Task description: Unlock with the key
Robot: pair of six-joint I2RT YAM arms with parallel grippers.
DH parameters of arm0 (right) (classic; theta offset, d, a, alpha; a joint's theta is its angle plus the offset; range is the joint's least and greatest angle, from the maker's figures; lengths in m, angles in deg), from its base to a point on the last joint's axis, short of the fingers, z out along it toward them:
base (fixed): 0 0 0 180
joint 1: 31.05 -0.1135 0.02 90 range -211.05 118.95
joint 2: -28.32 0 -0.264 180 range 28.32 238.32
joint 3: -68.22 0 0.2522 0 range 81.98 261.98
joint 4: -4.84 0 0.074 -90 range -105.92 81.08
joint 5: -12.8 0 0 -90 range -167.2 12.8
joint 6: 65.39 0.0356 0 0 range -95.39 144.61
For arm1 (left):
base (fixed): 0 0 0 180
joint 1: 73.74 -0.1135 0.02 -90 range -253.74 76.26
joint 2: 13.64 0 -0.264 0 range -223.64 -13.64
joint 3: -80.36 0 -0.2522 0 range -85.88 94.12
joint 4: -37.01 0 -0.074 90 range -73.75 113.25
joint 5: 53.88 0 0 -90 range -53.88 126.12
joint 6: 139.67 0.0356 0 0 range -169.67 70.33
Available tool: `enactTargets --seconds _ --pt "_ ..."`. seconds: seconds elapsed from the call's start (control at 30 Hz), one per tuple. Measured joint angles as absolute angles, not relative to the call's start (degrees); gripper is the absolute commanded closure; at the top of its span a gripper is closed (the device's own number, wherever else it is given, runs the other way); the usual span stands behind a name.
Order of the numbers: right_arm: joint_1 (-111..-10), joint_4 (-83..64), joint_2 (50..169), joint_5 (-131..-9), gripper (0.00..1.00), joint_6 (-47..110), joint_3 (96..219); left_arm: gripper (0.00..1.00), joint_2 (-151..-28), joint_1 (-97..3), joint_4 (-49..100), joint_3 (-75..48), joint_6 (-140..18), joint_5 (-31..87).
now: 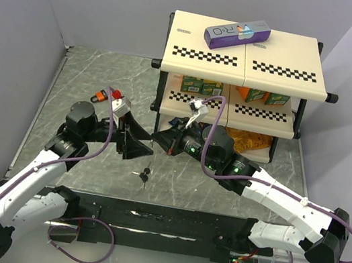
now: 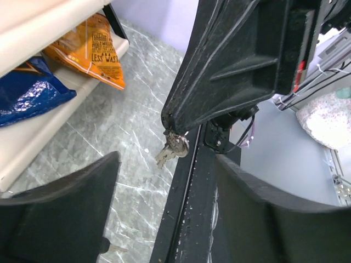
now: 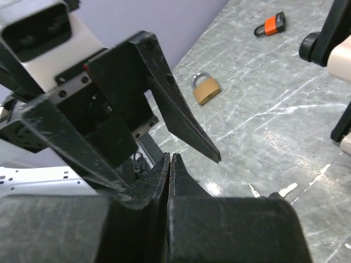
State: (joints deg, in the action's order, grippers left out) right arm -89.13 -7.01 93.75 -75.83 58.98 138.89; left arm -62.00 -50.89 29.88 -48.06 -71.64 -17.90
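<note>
Two claws are nose to nose over the counter [image 1: 80, 169] right now. Right claw [image 2: 169, 125] is clamped shut with a little silver key [image 2: 172, 149] dangling from its tips, up in the air and off the counter. Left claw [image 1: 138, 145] is open, fingers spread either side of those tips, nothing in it. Looks like a handover to me, or a regrip so the key sits straighter, can't say which.

Some loose keys [image 1: 145, 176] with black heads are lying on the counter just below the two claws. Two locks sit out past the left arm: a brass padlock [image 3: 205, 87] and an orange padlock [image 3: 270, 24], both lying flat, both looking shut, well apart from the held key. So nothing's gone in a keyhole yet, and I'd call this early days.

Next move needs the left claw to pinch that key without knocking it loose. It's tiny next to those fingers and hanging crooked. After that, one claw has to steady a padlock while the blade lines up with the slot. Which padlock it fits, no idea from here.
</note>
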Motion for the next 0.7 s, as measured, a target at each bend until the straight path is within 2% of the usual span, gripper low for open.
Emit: enactTargets --seconds 0.23,0.27,0.53,0.6,0.7 --pt "-89.13 -6.18 93.75 -75.22 1.00 59.64 138.84 0.47 -64.40 -50.17 30.25 -48.04 -71.90 -17.48" --pt "-89.13 -6.11 93.75 -75.18 1.00 59.70 138.84 0.54 -64.73 -50.17 30.36 -48.04 -71.99 -17.48" --pt "-88.78 -5.85 93.75 -74.91 1.00 59.74 138.78 0.85 -65.34 -49.65 32.35 -48.04 -73.50 -17.50" --pt "-88.39 -5.42 93.75 -74.78 1.00 59.85 138.43 0.97 -65.34 -49.36 32.37 -48.04 -73.48 -17.50" --pt "-87.36 -4.17 93.75 -74.54 1.00 60.68 137.38 0.99 -65.23 -48.31 32.09 -48.04 -73.35 -17.61"
